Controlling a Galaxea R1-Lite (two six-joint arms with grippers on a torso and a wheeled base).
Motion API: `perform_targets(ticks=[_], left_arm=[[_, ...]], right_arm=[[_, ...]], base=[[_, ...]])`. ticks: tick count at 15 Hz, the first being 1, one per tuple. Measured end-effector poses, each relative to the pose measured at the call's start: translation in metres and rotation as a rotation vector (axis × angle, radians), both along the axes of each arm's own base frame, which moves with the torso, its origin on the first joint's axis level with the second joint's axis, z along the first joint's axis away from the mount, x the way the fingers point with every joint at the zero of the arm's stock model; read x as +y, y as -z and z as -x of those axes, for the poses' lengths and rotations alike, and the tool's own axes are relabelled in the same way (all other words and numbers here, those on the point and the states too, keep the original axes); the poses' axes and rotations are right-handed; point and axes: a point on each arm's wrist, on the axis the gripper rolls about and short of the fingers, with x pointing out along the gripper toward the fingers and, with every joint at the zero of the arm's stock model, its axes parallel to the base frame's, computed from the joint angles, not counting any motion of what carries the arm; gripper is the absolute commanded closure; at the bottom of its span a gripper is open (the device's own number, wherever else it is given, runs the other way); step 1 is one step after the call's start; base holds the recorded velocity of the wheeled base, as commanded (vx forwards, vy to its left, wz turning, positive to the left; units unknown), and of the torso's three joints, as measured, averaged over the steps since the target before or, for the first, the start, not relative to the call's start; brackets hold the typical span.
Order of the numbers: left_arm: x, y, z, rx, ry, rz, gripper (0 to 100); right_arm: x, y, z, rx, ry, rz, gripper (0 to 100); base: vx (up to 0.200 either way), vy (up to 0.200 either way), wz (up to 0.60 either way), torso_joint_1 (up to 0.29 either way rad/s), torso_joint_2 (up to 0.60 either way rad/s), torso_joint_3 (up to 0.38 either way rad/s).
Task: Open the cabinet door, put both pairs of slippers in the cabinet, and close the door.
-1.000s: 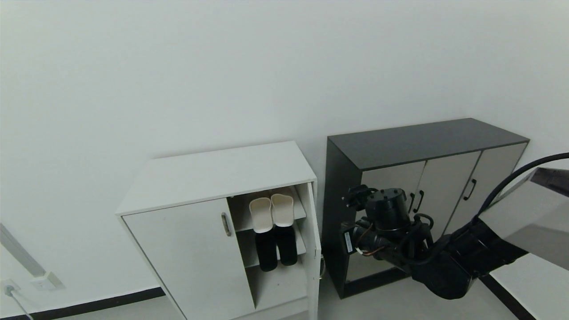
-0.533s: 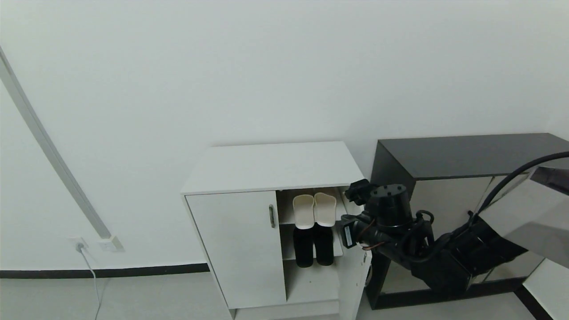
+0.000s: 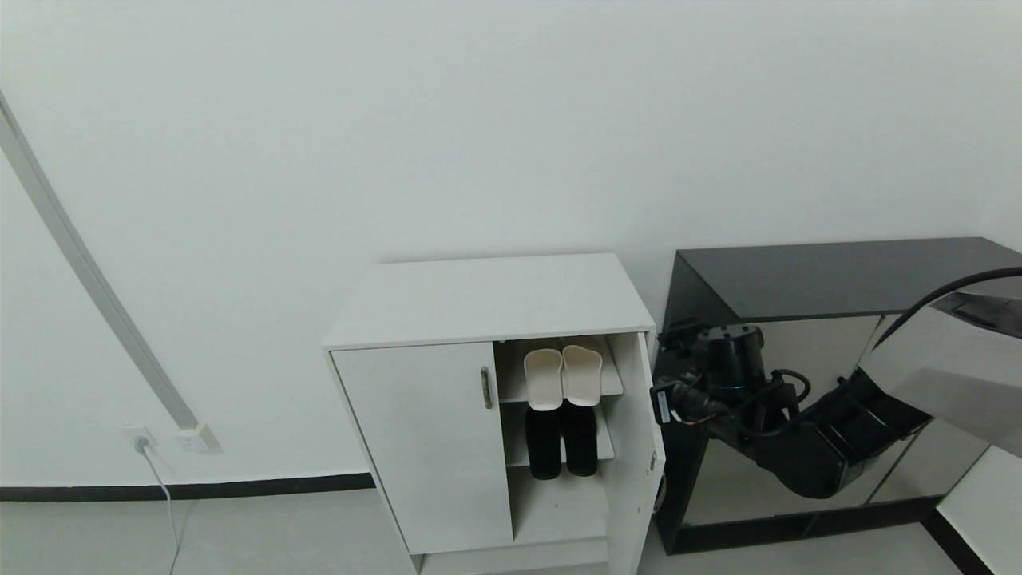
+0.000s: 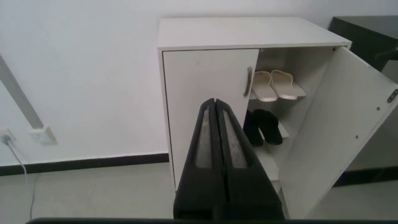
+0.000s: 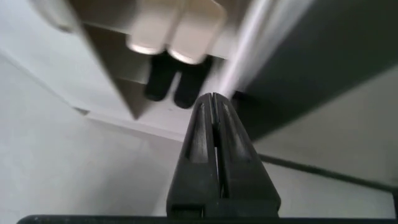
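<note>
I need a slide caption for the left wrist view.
Shut left gripper before white cabinet; door open, cream slippers above black slippers inside.

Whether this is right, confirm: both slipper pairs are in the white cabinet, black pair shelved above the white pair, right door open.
No. The head view shows the white pair on the shelf above the black pair. Both are in the white cabinet, right door open.

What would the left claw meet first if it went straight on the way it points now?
Most likely the closed left door of the white cabinet: the shut left claw points at its panel, beside the handle. Depth is unclear, but nothing shows between them.
</note>
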Motion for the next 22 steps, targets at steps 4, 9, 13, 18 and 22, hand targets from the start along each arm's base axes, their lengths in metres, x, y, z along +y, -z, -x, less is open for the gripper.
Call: perform_targets(ticks=[4, 9, 13, 18, 22], left_arm=[[0.0, 0.0, 0.0, 0.0, 0.0, 0.0, 100], [0.0, 0.0, 0.0, 0.0, 0.0, 0.0, 100], [0.0, 0.0, 0.0, 0.0, 0.001, 0.0, 100], [0.0, 0.0, 0.0, 0.0, 0.0, 0.001, 100], [0.0, 0.0, 0.0, 0.0, 0.0, 0.001, 100]], right_arm=[[-0.01, 0.01, -0.008, 0.021, 0.025, 0.022, 100], [0.01, 0.018, 0.002, 0.041, -0.034, 0.022, 100], [0.04, 0.019, 0.021, 0.052, -0.104, -0.029, 100], [0.047, 0.018, 0.03, -0.019, -0.16, -0.042, 100], [0.048, 0.023, 0.039, -0.035, -0.183, -0.04, 100]], base=[[0.0, 0.0, 0.0, 0.0, 0.0, 0.0], [0.0, 0.0, 0.0, 0.0, 0.0, 0.0], [0.0, 0.0, 0.0, 0.0, 0.0, 0.0], [0.0, 0.0, 0.0, 0.0, 0.0, 0.0], [0.0, 0.0, 0.3, 0.002, 0.0, 0.001]])
